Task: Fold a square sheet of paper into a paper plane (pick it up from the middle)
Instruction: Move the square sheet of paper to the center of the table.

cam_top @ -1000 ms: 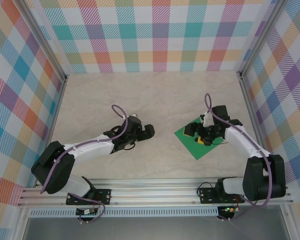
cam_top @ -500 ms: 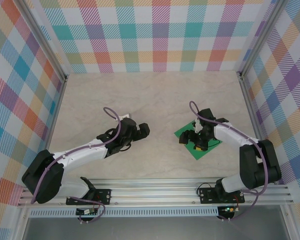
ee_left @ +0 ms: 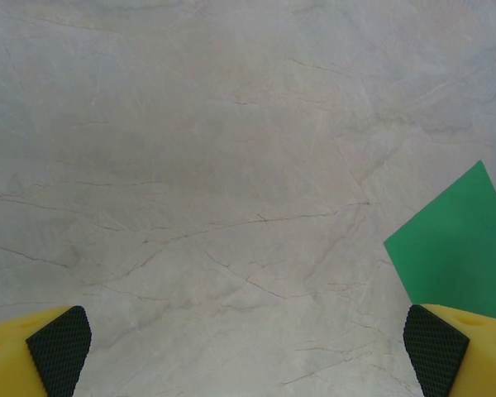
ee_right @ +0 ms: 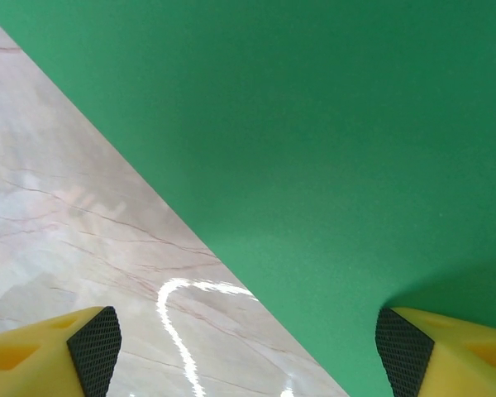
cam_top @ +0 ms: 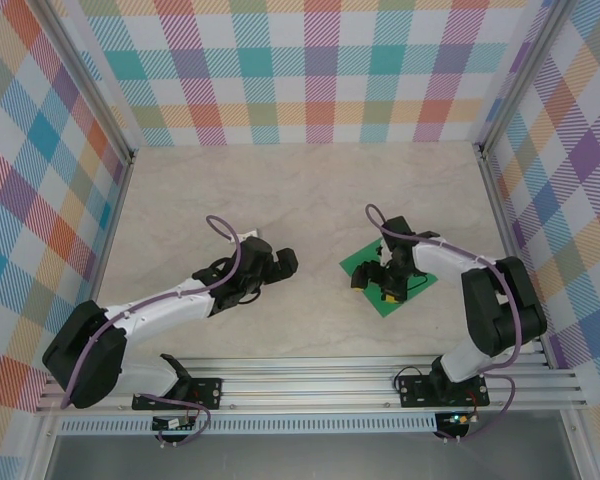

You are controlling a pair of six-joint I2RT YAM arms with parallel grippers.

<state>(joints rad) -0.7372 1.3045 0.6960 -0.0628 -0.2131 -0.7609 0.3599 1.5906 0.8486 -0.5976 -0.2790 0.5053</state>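
**Green sheet flat under the right claw; both claws spread wide**

At left of the overhead view, the left gripper [cam_top: 280, 262] hangs over the pale, marble-veined tabletop [cam_top: 310, 200], well apart from the paper. Its jaws stand wide, with nothing between them. Its wrist camera shows blocky yellow fingers [ee_left: 16, 364] faced with black cross-hatched pads [ee_left: 59, 362], bare stone below them, and one pointed corner of the paper at the right edge of that view.

Right of centre lies the bright-green square sheet of paper [cam_top: 390, 307], flat on the tabletop and turned corner-on like a diamond. It is thin, matte and plain, with straight clean edges and no crease that can be seen.

The right gripper [cam_top: 375, 288] is directly over the sheet, covering its middle in the overhead view. Its jaws are also spread wide and hold nothing. In its wrist view the sheet's edge runs diagonally between the fingers: one pad is above bare stone, while the other is above the green, casting a soft shadow on it. Whether that pad touches the paper cannot be told.

Multicoloured plaid walls [cam_top: 310, 70] ring the table.
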